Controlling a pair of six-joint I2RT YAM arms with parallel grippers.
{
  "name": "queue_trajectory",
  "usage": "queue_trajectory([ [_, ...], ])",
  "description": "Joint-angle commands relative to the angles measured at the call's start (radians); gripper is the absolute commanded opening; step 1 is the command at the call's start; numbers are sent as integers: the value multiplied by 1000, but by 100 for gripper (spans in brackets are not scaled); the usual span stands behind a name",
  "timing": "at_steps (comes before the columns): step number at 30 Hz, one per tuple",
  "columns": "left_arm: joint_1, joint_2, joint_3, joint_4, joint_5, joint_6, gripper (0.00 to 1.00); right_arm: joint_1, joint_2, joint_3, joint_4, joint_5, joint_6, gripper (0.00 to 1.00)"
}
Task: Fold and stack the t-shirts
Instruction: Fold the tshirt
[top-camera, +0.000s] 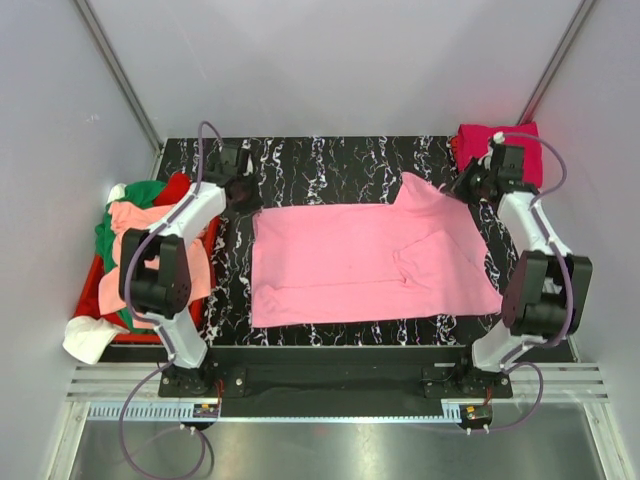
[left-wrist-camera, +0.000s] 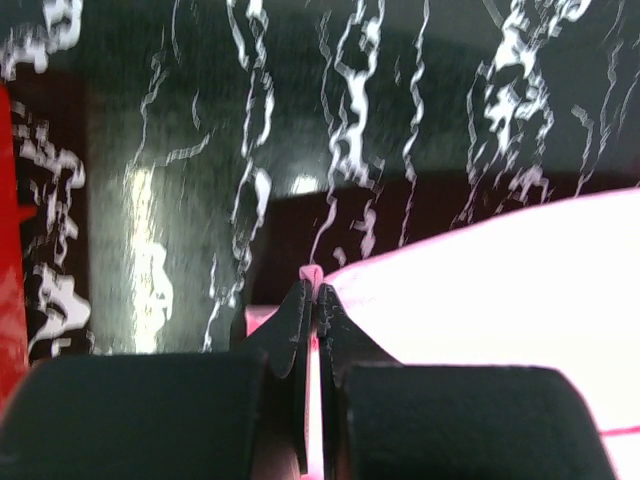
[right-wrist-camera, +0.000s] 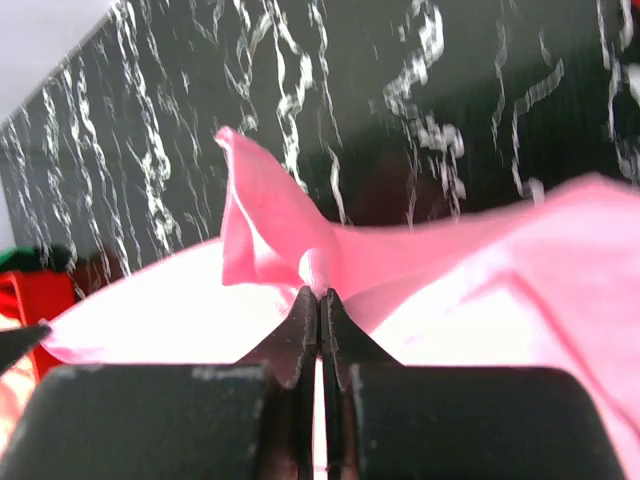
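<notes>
One pink t-shirt (top-camera: 360, 265) is laid across the middle of the black marbled table (top-camera: 330, 160), with its near hem close to the table's near edge. It is mostly flat, and a folded flap is seen on the right half. Off the table's left edge a red crate (top-camera: 88, 295) is seen, heaped with shirts. A white t-shirt (top-camera: 88, 338) is hung over the near corner, a salmon t-shirt (top-camera: 125, 218) is laid on top, and a green t-shirt (top-camera: 140, 195) is bunched at the far end. Farther back, the pink t-shirt's far-left corner is pinched by the left gripper (left-wrist-camera: 312, 290), its fingers clamped tight on a small tip of cloth, low over the table. The far-right corner is gripped by the right gripper (right-wrist-camera: 319, 295), jaws pressed together on a bunched fold, and that corner is lifted off the table into a peak. The near part of the cloth is rested on the table. At the table's far-right corner a magenta t-shirt (top-camera: 485, 140) is seen folded, just behind the right gripper.
</notes>
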Motion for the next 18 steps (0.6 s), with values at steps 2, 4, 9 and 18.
queue_trajectory([
  [2,8,-107,-89,41,5,14,0,0,-188,-140,34,22,-46,0],
  [4,8,-125,-123,38,3,11,0,0,-274,-187,28,55,-58,0],
  [9,7,-177,-179,42,-3,9,0,0,-470,-344,5,180,-69,0],
  [18,7,-242,-270,39,-6,-12,0,0,-705,-597,53,318,24,0],
])
